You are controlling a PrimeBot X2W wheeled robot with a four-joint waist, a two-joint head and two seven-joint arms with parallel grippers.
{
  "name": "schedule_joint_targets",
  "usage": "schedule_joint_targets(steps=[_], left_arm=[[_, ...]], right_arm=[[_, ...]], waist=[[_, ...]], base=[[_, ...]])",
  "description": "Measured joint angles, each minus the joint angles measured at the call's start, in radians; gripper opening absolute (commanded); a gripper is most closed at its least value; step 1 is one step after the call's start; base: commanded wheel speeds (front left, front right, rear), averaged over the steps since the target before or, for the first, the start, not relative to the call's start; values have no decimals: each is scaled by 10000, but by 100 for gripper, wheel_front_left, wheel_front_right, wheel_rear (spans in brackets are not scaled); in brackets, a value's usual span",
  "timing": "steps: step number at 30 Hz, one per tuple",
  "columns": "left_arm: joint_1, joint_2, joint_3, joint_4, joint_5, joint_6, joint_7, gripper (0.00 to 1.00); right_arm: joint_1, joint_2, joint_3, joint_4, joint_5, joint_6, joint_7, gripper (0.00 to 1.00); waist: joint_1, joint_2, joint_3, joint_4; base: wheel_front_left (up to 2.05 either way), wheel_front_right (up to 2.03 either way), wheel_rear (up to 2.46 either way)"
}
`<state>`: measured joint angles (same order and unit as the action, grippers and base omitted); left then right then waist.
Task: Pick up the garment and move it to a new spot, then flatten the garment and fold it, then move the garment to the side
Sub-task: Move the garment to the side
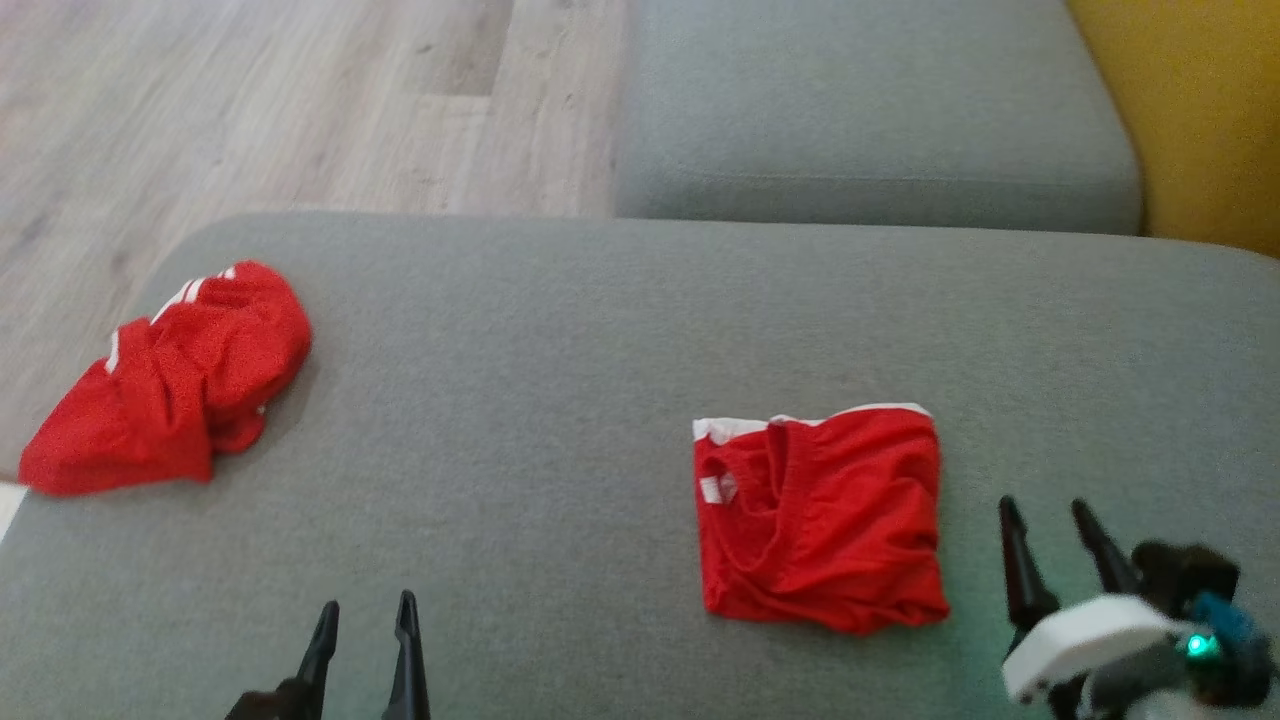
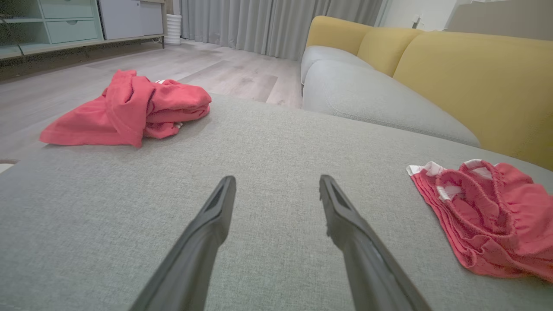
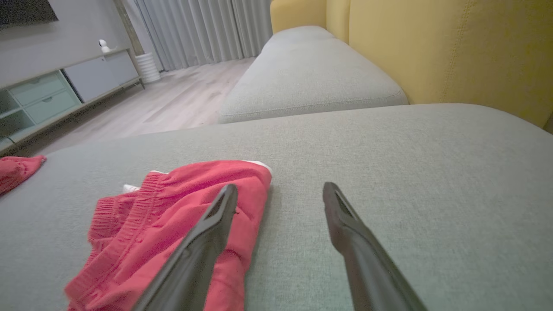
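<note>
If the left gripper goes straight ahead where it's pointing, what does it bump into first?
Probably just the bare grey cushion; the left gripper points between the crumpled red garment and the folded red shorts.

right gripper [image 3: 280, 187]: jaws apart, empty | red shorts [image 3: 173, 216]: just beside it | grey cushion [image 3: 410, 172] beneath

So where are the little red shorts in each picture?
Head view: shorts right of middle, beside the right gripper.
Left wrist view: shorts at the far right edge.
Right wrist view: shorts at lower left.
Shared landmark: yellow sofa back, upper right in every view.
</note>
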<state>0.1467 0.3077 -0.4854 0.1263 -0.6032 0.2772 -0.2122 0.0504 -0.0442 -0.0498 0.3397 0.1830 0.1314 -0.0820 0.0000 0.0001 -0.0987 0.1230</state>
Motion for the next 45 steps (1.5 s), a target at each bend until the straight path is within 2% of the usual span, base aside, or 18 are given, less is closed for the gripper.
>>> schedule_joint_targets(steps=[9,15,22,23,25,26,31,36,41,45], left_arm=[[-378,-65,-178,48,63,-50,-4,100],[-649,-236,-295,278,142,-150,-96,100],[-912,-391,-282,274,165,-224,-182,100],[-920,-391,-272,280,165,-232,-192,100],[-1010,-399,-267,290,226,-238,-201,100],[-1076,-403,-257,284,268,-280,-245,100],[-1466,-407,-228,178,443,-318,-280,100],[-1892,-416,-165,-61,500,-399,-284,100],[-2519,-362,-107,-244,727,-401,-265,100],[-3185,-169,-115,-412,959,-407,-8,100]], right_arm=[[-1784,0,-1202,1074,-828,0,1325,100],[-2396,0,-1329,2265,-892,0,2199,100],[-3127,-10,-1129,3060,-830,0,2527,100],[-3238,-19,-1068,3093,-731,0,2539,46],[-3501,-27,-922,3193,-581,0,2539,19],[-3619,-21,-849,3204,-571,0,2537,0],[-4041,2,-731,3143,-899,0,2499,0],[-4578,-128,-1009,2642,-1321,0,2554,0],[-5042,-596,-1289,1979,-1404,0,2600,0],[-5318,-627,-1356,1768,-1386,0,2635,0]], waist=[[1,0,631,893],[2,0,1270,1438],[2,0,1934,1782],[1,0,2010,1775],[2,0,2123,1696],[2,0,2166,1624],[2,0,2400,1075],[1,0,2681,229],[1,0,3050,-831],[1,0,3494,-1992]], base=[[0,0,0],[0,0,0],[0,0,0],[0,0,0],[0,0,0],[0,0,0],[0,0,0],[0,0,0],[0,0,0],[0,0,0]])
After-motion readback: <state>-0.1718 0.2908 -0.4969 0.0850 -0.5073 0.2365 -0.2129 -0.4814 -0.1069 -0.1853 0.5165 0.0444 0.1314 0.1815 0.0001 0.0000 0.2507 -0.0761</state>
